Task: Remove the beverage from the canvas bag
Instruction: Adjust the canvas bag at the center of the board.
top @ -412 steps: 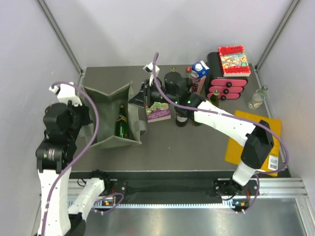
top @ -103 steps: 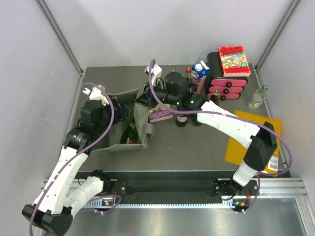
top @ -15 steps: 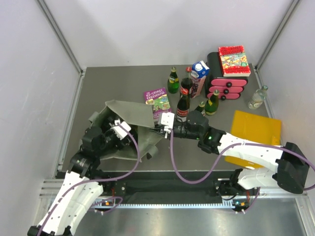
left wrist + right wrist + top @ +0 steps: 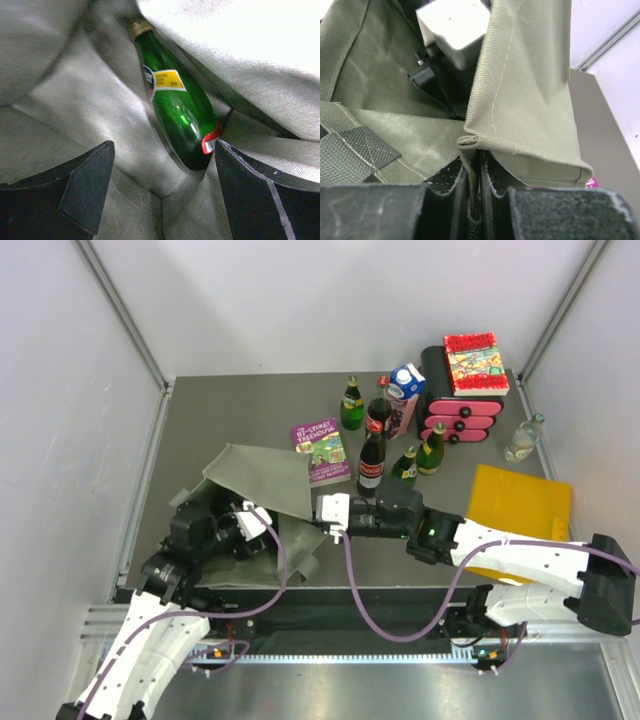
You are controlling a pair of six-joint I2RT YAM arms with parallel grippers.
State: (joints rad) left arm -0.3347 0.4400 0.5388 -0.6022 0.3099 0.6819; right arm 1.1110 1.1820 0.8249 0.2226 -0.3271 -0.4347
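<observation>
While my left gripper (image 4: 164, 150) is inside the canvas bag (image 4: 262, 478), its two dark fingers (image 4: 75, 185) stand wide apart and hold nothing. Beyond them lies the beverage (image 4: 177, 107), a green glass bottle, smooth and shiny, with gold foil at the neck, a yellow label on the body and a red label near the bottom. It lies slanted in a fold of the bag, with cloth on all sides. The cloth is coarsely woven, olive grey-green, soft and much crumpled. My right gripper (image 4: 472, 172) is closed on a folded edge of this bag, and the stitched hem is pinched between its rough black pads (image 4: 445, 182). Seen from above, the bag lies slumped on the left part of the dark grey table (image 4: 210, 410), with a purple book (image 4: 320, 448) just beside it.
</observation>
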